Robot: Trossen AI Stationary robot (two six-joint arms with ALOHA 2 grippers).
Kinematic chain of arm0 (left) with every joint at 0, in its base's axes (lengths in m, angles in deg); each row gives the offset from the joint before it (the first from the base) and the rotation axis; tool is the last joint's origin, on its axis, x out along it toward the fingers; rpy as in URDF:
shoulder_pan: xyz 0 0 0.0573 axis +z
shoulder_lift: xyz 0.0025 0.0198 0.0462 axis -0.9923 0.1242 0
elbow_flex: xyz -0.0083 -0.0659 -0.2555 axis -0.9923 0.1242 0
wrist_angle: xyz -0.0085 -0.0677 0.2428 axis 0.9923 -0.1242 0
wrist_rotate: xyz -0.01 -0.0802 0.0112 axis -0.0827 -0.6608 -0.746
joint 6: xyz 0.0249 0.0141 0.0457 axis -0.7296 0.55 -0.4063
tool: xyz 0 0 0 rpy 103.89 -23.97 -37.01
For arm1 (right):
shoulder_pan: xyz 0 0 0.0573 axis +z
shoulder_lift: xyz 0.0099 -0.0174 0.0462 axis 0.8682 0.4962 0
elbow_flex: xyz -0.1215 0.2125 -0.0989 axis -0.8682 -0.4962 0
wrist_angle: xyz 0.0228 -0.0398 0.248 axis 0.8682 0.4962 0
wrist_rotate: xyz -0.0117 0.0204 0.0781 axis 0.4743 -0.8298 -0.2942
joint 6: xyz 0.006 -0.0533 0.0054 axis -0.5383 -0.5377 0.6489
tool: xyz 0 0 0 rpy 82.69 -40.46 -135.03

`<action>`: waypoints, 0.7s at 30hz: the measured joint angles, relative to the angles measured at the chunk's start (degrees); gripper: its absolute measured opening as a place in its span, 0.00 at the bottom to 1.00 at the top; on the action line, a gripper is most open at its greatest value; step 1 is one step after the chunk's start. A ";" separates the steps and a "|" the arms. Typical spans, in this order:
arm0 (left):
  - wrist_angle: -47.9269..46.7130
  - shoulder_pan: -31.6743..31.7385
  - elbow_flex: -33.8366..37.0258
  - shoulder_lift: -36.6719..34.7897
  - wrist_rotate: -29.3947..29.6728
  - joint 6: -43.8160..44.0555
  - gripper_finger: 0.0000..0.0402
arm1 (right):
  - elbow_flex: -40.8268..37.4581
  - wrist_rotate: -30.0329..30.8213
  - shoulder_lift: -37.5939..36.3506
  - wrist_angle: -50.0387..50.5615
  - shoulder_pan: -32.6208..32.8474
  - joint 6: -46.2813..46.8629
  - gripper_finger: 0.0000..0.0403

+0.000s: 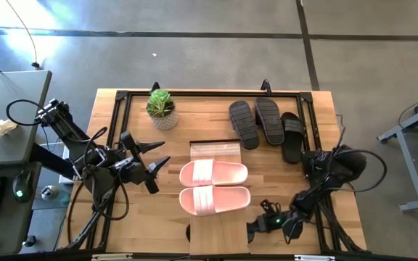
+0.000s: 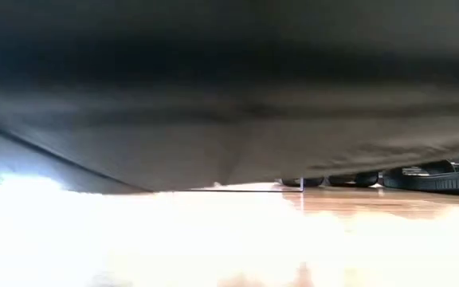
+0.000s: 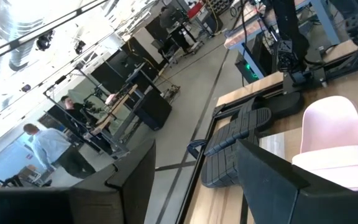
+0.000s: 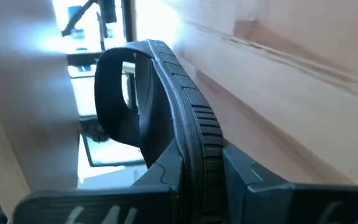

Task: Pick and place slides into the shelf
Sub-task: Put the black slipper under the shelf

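Clamped edge-on between the right gripper's (image 4: 194,180) two fingers (image 4: 272,186) is a black slide (image 4: 166,118), its ribbed sole squeezed tight and its strap arching up beside the pale wood; from above, that gripper sits low at the table's near edge, just beside the shelf.

Largest of all is the table (image 1: 122,217), a butcher-block top in a black frame. On its middle runs the shelf (image 1: 218,233), a narrow light-wood plank. Two pink slides (image 1: 213,186) lie side by side across the plank, touching each other. Three more black slides (image 1: 268,125) lie close together near the far edge, to the right of a small potted plant (image 1: 161,109).

The left gripper (image 1: 158,156) hangs just beside the pink pair, fingers spread apart and holding nothing.

People stand in the room far beyond the table.
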 joint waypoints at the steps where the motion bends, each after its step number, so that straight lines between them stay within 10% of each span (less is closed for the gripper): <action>1: -0.01 0.00 0.00 0.00 -0.01 0.00 0.51 | 0.86 1.03 0.72 0.32 0.25 0.20 0.09; 21: -0.11 0.00 0.00 0.00 -0.42 0.00 0.51 | 8.11 0.93 2.64 16.71 1.78 6.42 0.10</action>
